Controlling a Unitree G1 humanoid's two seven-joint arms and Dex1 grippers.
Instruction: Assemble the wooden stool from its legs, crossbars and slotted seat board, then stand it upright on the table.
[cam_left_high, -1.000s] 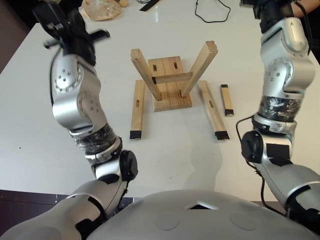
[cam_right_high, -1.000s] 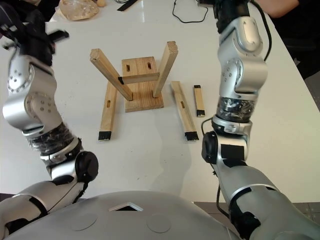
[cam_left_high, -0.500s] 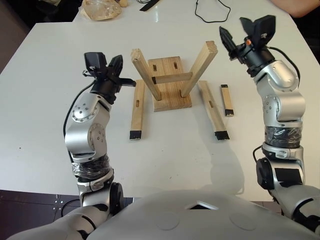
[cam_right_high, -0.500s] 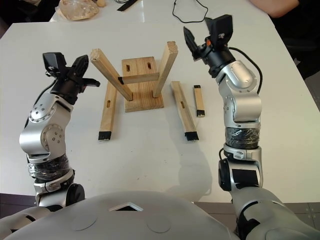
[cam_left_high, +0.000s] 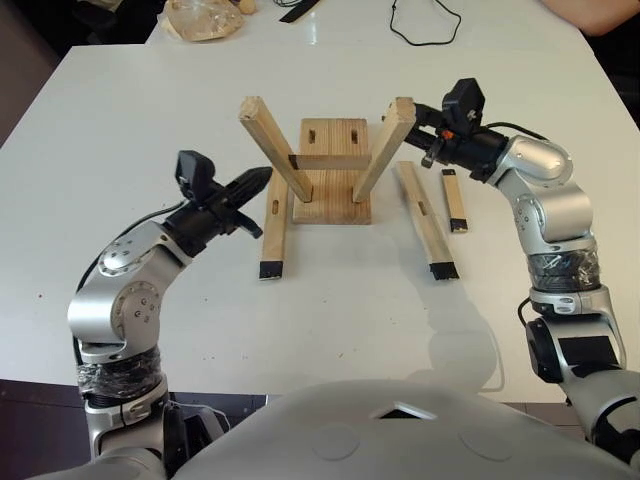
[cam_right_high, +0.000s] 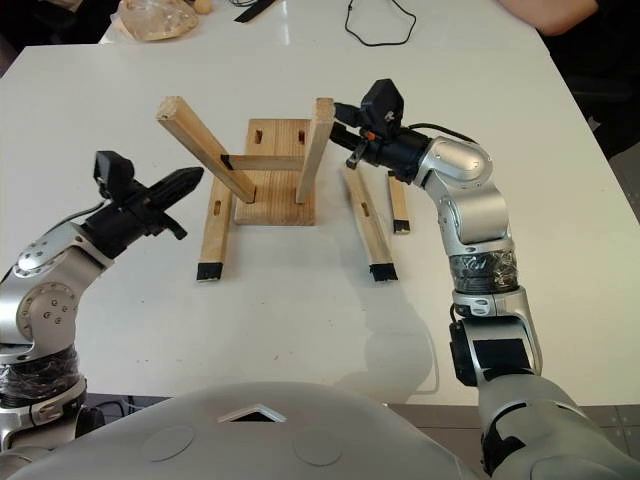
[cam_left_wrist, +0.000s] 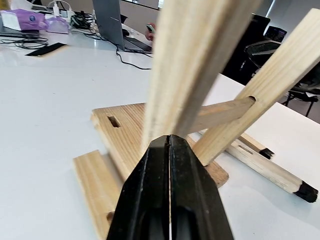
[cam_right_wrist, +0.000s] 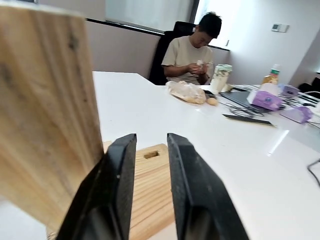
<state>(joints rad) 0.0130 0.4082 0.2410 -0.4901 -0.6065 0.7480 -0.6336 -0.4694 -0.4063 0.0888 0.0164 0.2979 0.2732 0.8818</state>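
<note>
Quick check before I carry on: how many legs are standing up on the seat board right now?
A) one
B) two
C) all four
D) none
B: the left upright leg and the right upright leg stand slanted on the seat board, joined by a crossbar. The left loose leg and the right loose leg lie flat on the table.
</note>
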